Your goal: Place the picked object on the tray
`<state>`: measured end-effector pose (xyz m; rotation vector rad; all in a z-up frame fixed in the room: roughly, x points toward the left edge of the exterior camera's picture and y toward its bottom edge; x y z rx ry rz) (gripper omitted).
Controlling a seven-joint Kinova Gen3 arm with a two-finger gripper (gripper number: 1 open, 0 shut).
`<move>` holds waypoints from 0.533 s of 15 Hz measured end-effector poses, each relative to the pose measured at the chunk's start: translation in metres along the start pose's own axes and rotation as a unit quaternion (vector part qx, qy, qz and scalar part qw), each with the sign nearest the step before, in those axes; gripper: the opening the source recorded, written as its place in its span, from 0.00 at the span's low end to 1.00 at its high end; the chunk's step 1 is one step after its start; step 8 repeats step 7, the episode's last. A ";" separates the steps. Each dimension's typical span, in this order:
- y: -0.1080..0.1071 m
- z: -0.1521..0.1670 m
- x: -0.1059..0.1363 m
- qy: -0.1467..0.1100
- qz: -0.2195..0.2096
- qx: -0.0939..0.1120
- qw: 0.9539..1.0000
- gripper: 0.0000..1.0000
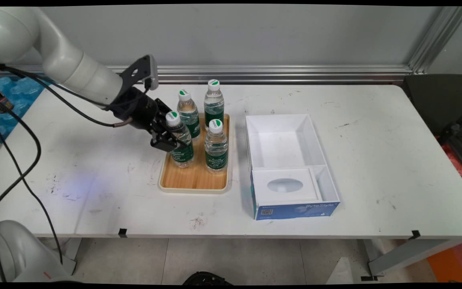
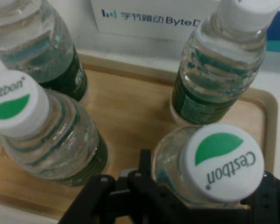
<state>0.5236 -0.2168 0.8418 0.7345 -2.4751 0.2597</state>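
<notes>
Arm is reaching in from the upper left, its white forearm sloping down toward the wooden tray [image 1: 194, 182] and its wrist tilting so the black gripper [image 1: 166, 138] is meeting the tray's front-left water bottle [image 1: 180, 140] from the left side, at about shoulder height on the bottle. Black cables are hanging from the forearm and drooping over the table's left part.

In the hand view the gripper [image 2: 191, 196] is looking down on that bottle's white Cestbon cap [image 2: 222, 162], which is sitting right between the black linkage on the left and a dark gripper part at the right edge. The fingers are shut beside the bottle, but whether they are pressing on it or standing a little off I cannot tell; the bottle is standing upright on the tray.

Three more capped water bottles are standing upright on the same tray: the front-right bottle [image 1: 216, 145] just beside the one at the gripper, the back-left bottle [image 1: 187, 112] directly behind it, and the back-right bottle [image 1: 213, 101] at the tray's far right corner. None is touching another.

To the right of the tray, near but apart from it, an open white box with a blue front [image 1: 319, 144] is lying on the white table [image 1: 375, 132], with a white insert [image 1: 285, 185] holding an oval hollow in its near compartment.
</notes>
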 end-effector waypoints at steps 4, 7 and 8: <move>-0.002 0.014 -0.008 0.001 0.010 -0.001 1.000 0.00; -0.003 0.019 -0.013 0.003 0.016 -0.001 1.000 1.00; -0.003 0.019 -0.013 0.003 0.016 -0.001 1.000 1.00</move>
